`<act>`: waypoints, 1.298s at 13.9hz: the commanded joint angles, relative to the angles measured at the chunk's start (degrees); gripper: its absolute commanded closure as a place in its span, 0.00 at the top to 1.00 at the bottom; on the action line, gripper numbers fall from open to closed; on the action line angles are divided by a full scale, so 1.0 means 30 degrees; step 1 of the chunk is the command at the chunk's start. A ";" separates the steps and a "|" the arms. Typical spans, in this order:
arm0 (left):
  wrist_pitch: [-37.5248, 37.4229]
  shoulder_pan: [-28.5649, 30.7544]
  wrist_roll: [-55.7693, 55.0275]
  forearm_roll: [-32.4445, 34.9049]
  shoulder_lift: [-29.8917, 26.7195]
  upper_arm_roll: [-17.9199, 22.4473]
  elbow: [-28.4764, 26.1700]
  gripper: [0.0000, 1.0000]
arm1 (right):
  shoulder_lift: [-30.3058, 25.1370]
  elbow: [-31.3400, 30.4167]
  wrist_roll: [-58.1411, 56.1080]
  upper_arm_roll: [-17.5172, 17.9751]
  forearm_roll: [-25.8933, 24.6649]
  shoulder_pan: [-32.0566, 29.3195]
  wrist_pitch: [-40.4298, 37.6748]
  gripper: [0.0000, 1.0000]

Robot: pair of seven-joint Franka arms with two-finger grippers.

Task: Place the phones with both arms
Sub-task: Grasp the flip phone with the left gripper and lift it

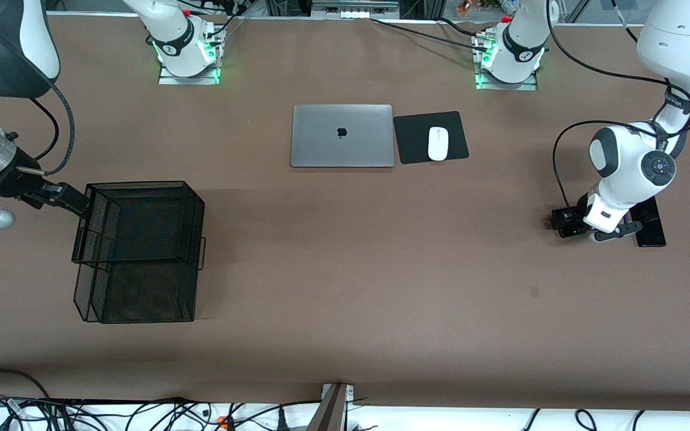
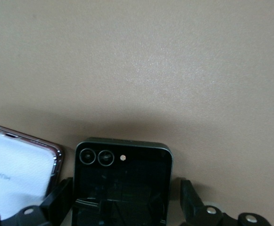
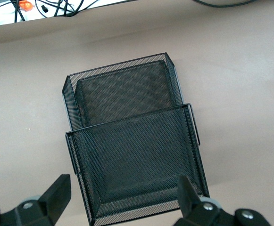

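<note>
The left gripper (image 1: pixel 587 230) sits low at the left arm's end of the bench (image 1: pixel 345 269), its fingers (image 2: pixel 56 202) spread either side of the squarish black phone (image 2: pixel 122 183), which lies flat with its lenses up; the pads look just clear of the phone's edges, though the contact itself is cut off in the left wrist view, so I judge this a grasp lined up but not yet closed. The slim black phone lies just beside it, close to one finger, so closing leaves little margin on that flank. The slim black phone (image 1: pixel 650 224) lies flat beside the gripper, partly hidden by the wrist.

The right gripper (image 3: pixel 122 200) hovers, spread and empty, over the upper tier of the mesh basket (image 1: pixel 141 251) at the right arm's end; the basket's open top suits a drop from above, but its thin rims (image 3: pixel 132 120) call for a clean vertical entry.

Between the arms the bench is bare and wide; the laptop (image 1: pixel 342 136) and mouse (image 1: pixel 438 143) lie nearer the bases, well apart from any carrying path.
</note>
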 commanded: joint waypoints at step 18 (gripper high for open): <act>-0.8785 -0.1888 -0.3838 0.0179 0.0657 -0.0028 0.6760 0.00 | 0.0062 0.0337 -0.0009 0.0091 0.0022 0.0013 -0.0337 1.00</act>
